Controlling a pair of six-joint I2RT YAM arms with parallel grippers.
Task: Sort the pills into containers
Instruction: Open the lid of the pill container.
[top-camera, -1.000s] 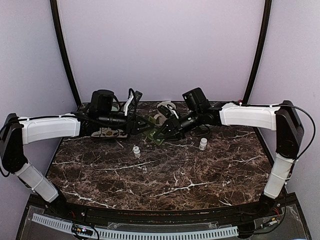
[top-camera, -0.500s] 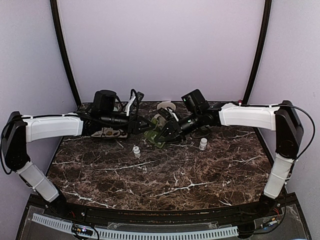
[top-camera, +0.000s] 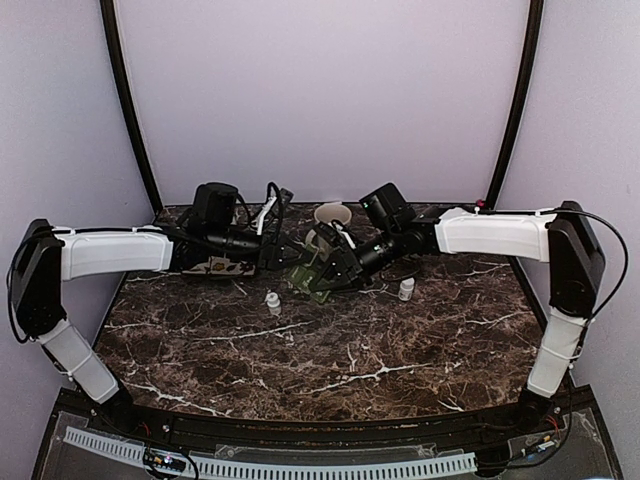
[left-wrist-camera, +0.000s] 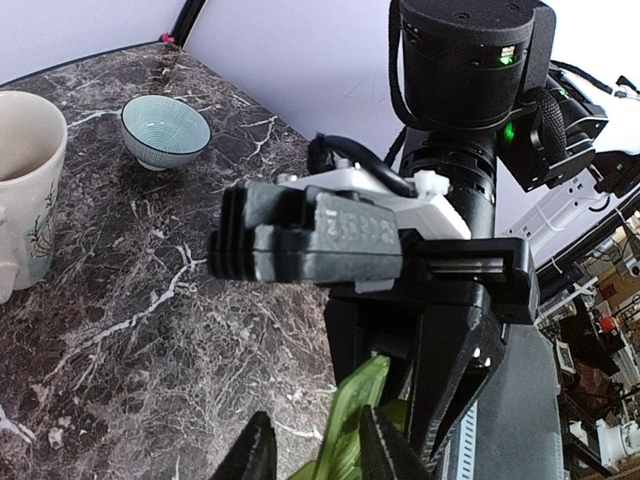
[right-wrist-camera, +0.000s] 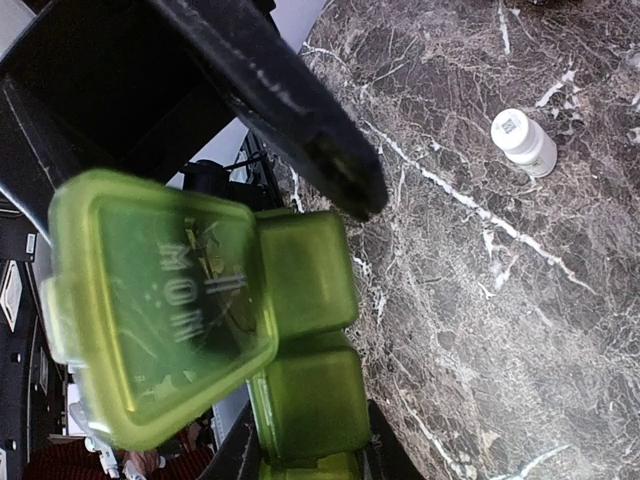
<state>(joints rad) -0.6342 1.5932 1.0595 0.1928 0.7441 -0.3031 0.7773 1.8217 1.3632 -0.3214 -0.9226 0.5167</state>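
**Top view.** Shows the left gripper (top-camera: 286, 254) reaching in just left of the green pill organizer (top-camera: 316, 279), jaws narrowly parted at its raised lid. Places a white pill bottle (top-camera: 272, 300) near the organizer's front-left, a pale mug (top-camera: 330, 214) just behind it, and the right gripper (top-camera: 336, 266) against its right side. Sets a second white bottle (top-camera: 406, 289) well to the right of the organizer.

**Left wrist view.** Brings out what the top view blurs: the lid (left-wrist-camera: 352, 415) on edge between the left gripper's fingertips (left-wrist-camera: 258, 455), close against one of them. Cannot tell whether truly pinched. Adds a small blue-green bowl (left-wrist-camera: 165, 130) on the marble table (left-wrist-camera: 120, 300) beyond the organizer, not made out from above.

**Right wrist view.** Shows the right gripper (right-wrist-camera: 310, 455) closed on the organizer's body, one finger on either side of the row of compartments. Reveals the lid swung open and lettered MON, legible in no other view. Catches one of the left gripper's fingers (right-wrist-camera: 320, 150) crossing just above the lid.
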